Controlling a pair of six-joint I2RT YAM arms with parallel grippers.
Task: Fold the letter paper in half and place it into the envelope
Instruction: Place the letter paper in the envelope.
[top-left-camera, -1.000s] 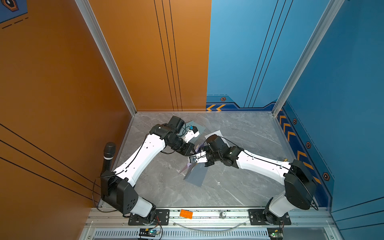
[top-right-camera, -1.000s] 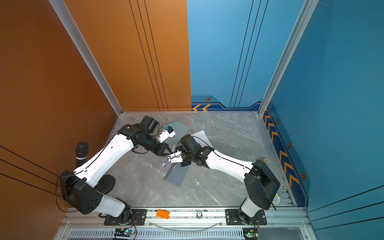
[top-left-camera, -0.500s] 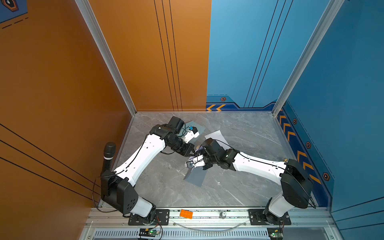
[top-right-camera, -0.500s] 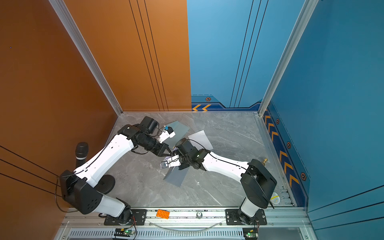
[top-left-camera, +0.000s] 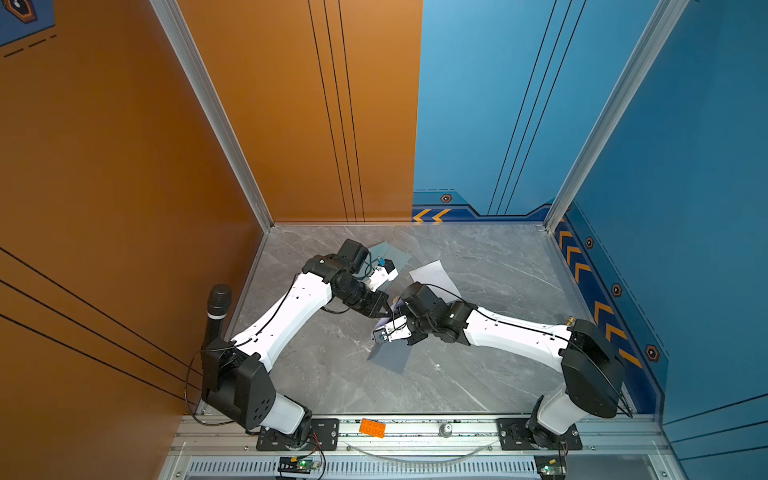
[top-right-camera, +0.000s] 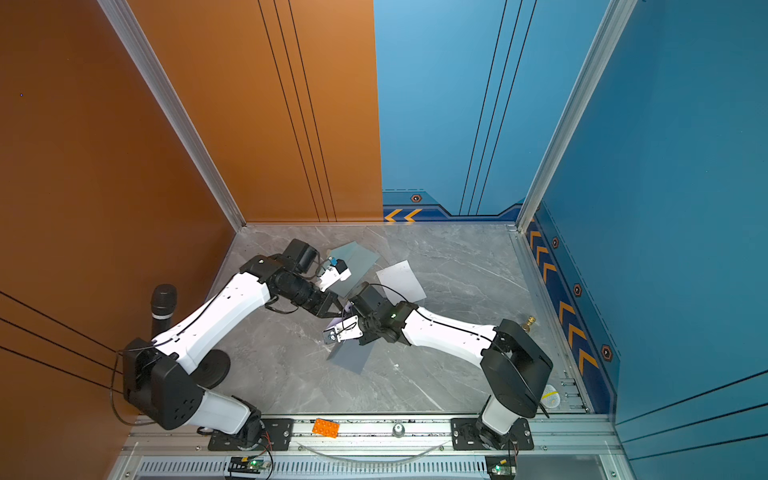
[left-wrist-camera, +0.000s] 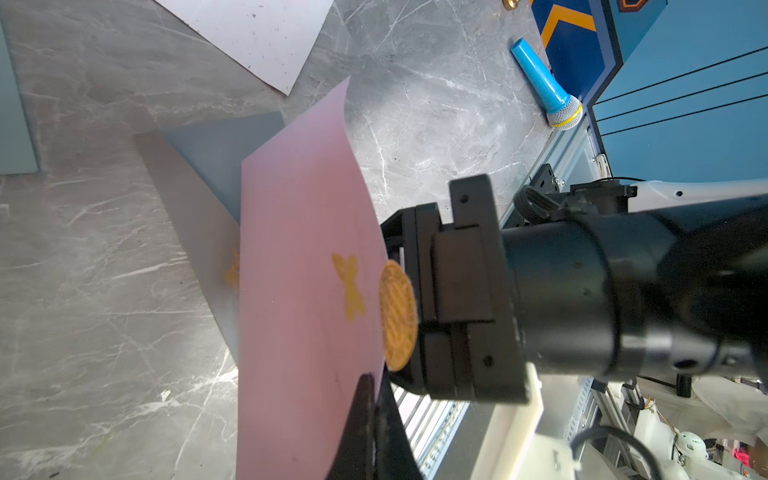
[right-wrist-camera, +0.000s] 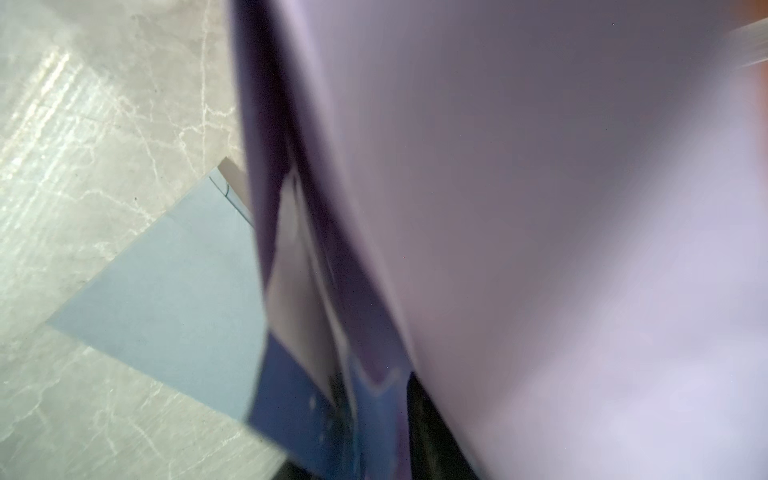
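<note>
The left hand (top-right-camera: 337, 306) and right hand (top-right-camera: 347, 311) meet above the grey marble worktop (top-right-camera: 436, 374), a pale lilac paper sheet (top-right-camera: 335, 323) between them, a grey-blue flat sheet (top-right-camera: 351, 357) beneath the right hand.

You're working in a robotics lab cell. Orange wall panels (top-left-camera: 124, 166) and blue wall panels (top-left-camera: 685, 166) box in your grey marbled table (top-left-camera: 478, 386), with an aluminium mounting rail (top-left-camera: 407, 428) along its front edge.

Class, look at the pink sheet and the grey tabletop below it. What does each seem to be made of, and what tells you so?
Pink sheet: probably thin matte paper, since it bends in a smooth curve. Tabletop: grey, marble-look, with white veins and a faint sheen. Real stone or printed laminate, unclear.
</note>
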